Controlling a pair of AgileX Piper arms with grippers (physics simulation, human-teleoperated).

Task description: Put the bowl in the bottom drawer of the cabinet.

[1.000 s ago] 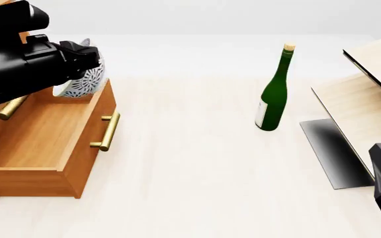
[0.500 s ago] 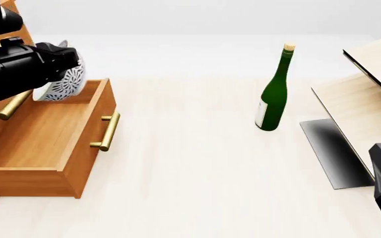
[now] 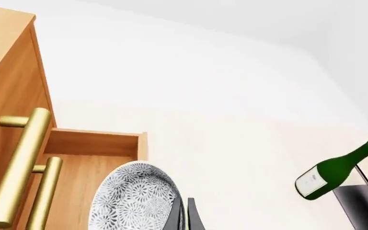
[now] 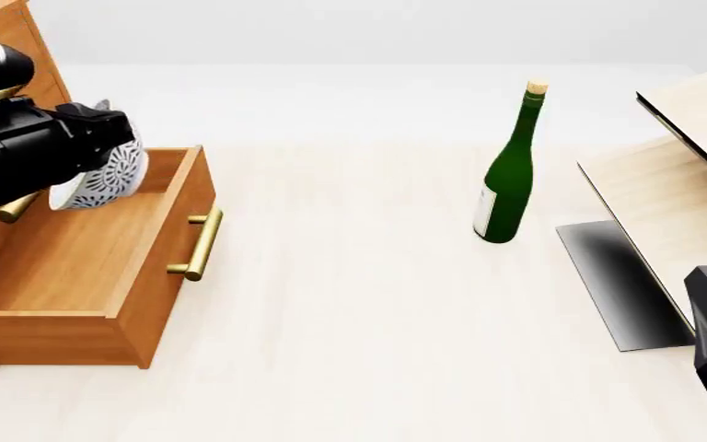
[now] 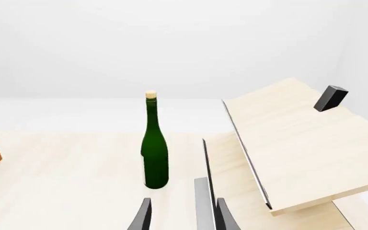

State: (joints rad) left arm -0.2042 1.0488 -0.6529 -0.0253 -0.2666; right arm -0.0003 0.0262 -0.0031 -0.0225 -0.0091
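Observation:
The speckled bowl [image 4: 98,180] hangs tipped on its side over the far end of the open bottom drawer [image 4: 77,253]. My left gripper [image 4: 114,129] is shut on its rim. In the left wrist view the bowl [image 3: 132,197] faces the camera with my closed fingers [image 3: 185,216] on its edge, above the drawer's floor [image 3: 82,172]. The orange-brown cabinet [image 4: 12,26] rises at the far left behind the arm. My right gripper [image 5: 184,207] is open and holds nothing, low at the right edge of the front view.
A green bottle [image 4: 508,175] stands upright mid-table. Pale wooden furniture [image 4: 685,175] with a dark panel [image 4: 618,281] fills the right side. The drawer's brass handle [image 4: 198,244] juts toward the table's middle. Upper brass handles [image 3: 19,165] sit close beside the bowl.
My left arm has carried the bowl leftward and lower, from over the drawer's right wall to inside its outline near the cabinet. The right arm has not moved.

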